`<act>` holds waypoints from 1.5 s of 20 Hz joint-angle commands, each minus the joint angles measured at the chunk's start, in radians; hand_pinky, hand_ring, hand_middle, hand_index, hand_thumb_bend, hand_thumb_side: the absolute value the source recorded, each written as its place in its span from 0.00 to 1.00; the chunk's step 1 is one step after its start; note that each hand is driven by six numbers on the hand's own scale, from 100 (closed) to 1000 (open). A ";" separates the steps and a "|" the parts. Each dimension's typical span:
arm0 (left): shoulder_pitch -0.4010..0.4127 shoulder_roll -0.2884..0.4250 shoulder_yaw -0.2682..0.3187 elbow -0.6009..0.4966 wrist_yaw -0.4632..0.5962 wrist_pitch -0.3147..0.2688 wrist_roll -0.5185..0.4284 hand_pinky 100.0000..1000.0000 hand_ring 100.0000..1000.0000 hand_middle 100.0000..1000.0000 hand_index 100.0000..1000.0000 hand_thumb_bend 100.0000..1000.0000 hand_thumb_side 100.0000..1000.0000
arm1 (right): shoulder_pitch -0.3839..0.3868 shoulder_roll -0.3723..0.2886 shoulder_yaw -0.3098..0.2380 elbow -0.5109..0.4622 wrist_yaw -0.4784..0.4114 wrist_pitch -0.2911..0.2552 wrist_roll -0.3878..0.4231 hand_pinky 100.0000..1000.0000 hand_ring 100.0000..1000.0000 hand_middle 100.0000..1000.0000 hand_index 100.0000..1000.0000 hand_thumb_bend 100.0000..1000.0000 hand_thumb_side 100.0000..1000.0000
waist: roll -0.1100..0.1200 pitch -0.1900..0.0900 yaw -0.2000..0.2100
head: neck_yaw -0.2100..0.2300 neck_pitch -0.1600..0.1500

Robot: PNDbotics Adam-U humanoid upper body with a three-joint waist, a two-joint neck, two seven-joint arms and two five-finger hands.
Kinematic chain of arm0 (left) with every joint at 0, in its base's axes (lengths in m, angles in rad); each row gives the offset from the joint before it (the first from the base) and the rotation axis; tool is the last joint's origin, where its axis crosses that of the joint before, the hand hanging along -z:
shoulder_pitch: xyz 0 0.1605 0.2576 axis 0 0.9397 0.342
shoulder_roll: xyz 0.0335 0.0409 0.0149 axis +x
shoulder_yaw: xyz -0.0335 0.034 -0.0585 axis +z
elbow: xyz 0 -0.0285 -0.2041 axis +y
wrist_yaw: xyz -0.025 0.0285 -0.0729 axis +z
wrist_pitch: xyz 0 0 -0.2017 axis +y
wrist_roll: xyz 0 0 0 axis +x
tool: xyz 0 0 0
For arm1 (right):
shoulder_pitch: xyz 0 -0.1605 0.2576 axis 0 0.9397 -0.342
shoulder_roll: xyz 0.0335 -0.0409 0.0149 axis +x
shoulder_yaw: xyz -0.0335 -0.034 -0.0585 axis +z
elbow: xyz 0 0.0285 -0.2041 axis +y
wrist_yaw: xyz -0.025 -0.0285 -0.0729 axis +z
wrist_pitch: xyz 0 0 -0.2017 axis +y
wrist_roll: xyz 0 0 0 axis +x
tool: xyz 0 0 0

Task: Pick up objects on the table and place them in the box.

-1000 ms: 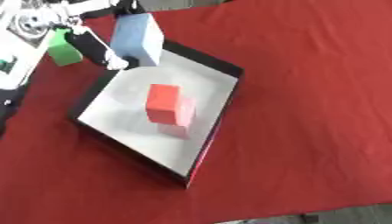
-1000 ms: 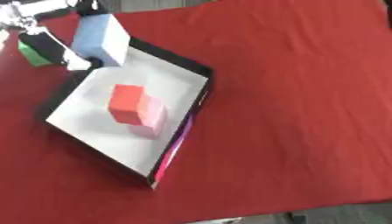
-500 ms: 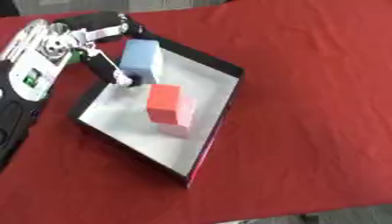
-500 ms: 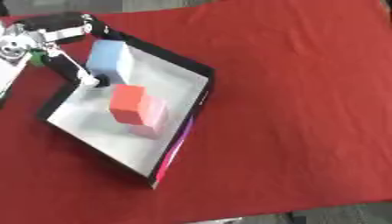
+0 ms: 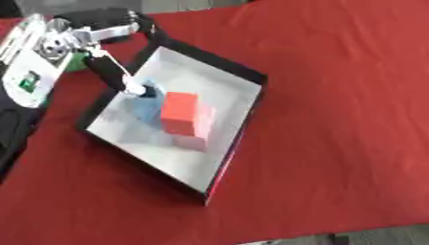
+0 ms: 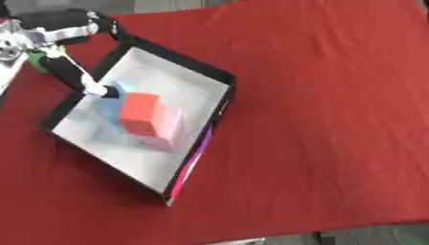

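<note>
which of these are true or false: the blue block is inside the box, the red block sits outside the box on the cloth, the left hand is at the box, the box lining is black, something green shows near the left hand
1. The blue block is inside the box. True.
2. The red block sits on the cloth outside the box. False: it stands inside the box, right beside the blue block.
3. The left hand is at the box. True: a finger reaches over the rim to the blue block.
4. The box lining is black. False: the inside is white; only the rim is black.
5. Something green shows by the left hand. True.
</note>
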 commanded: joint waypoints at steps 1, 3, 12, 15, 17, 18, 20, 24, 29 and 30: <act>0.014 0.133 0.103 -0.133 0.118 0.104 0.104 0.90 0.79 0.75 0.85 0.34 0.21 | -0.012 -0.027 -0.012 -0.022 -0.005 -0.001 -0.002 0.95 0.73 0.69 0.85 0.00 0.43 | 0.010 -0.035 0.004 | 0.004 -0.001; 0.015 0.203 0.132 -0.144 0.147 0.150 0.120 0.89 0.80 0.76 0.86 0.43 0.24 | -0.008 -0.029 -0.014 -0.022 -0.004 -0.001 -0.005 0.95 0.73 0.69 0.85 0.00 0.43 | 0.012 -0.035 0.007 | 0.009 -0.001; -0.017 0.292 0.165 0.048 0.068 0.095 -0.065 0.91 0.83 0.79 0.89 0.61 0.26 | -0.013 -0.029 -0.011 -0.021 -0.002 0.001 -0.005 0.95 0.73 0.69 0.84 0.00 0.43 | 0.004 -0.027 -0.003 | -0.001 -0.001; -0.029 0.296 0.182 0.109 0.025 0.070 -0.084 0.91 0.84 0.78 0.89 0.65 0.25 | -0.013 -0.031 -0.013 -0.022 0.000 0.001 -0.006 0.95 0.73 0.69 0.84 0.00 0.44 | 0.010 -0.017 -0.019 | 0.014 -0.008; -0.037 0.292 0.194 0.150 0.001 0.051 -0.090 0.92 0.84 0.79 0.89 0.68 0.26 | -0.018 -0.032 -0.012 -0.022 0.001 0.003 -0.006 0.95 0.73 0.69 0.84 0.00 0.44 | 0.016 -0.009 -0.034 | 0.026 -0.023; -0.041 0.293 0.199 0.167 -0.013 0.044 -0.090 0.91 0.84 0.79 0.89 0.73 0.26 | -0.021 -0.034 -0.011 -0.023 0.001 0.004 -0.006 0.95 0.73 0.69 0.84 0.00 0.44 | 0.020 -0.005 -0.043 | 0.034 -0.032; -0.049 0.294 0.210 0.200 -0.055 0.037 -0.082 0.91 0.84 0.78 0.88 0.76 0.26 | -0.030 -0.037 -0.008 -0.025 0.003 0.005 -0.003 0.95 0.73 0.69 0.84 0.00 0.45 | 0.029 0.005 -0.063 | 0.053 -0.051; -0.057 0.294 0.228 0.255 -0.126 0.030 -0.068 0.90 0.85 0.78 0.88 0.80 0.27 | -0.047 -0.043 -0.003 -0.026 0.004 0.009 0.001 0.95 0.73 0.69 0.84 0.00 0.45 | 0.047 0.024 -0.105 | 0.088 -0.075; -0.062 0.298 0.250 0.293 -0.227 0.029 -0.026 0.90 0.86 0.79 0.88 0.85 0.25 | -0.054 -0.047 -0.001 -0.026 0.007 0.014 0.004 0.95 0.73 0.69 0.84 0.00 0.47 | 0.066 0.044 -0.140 | 0.122 -0.090; -0.063 0.297 0.256 0.303 -0.246 0.032 -0.015 0.90 0.86 0.79 0.89 0.85 0.25 | -0.057 -0.048 0.001 -0.026 0.007 0.015 0.005 0.95 0.73 0.69 0.84 0.00 0.47 | 0.068 0.047 -0.145 | 0.129 -0.093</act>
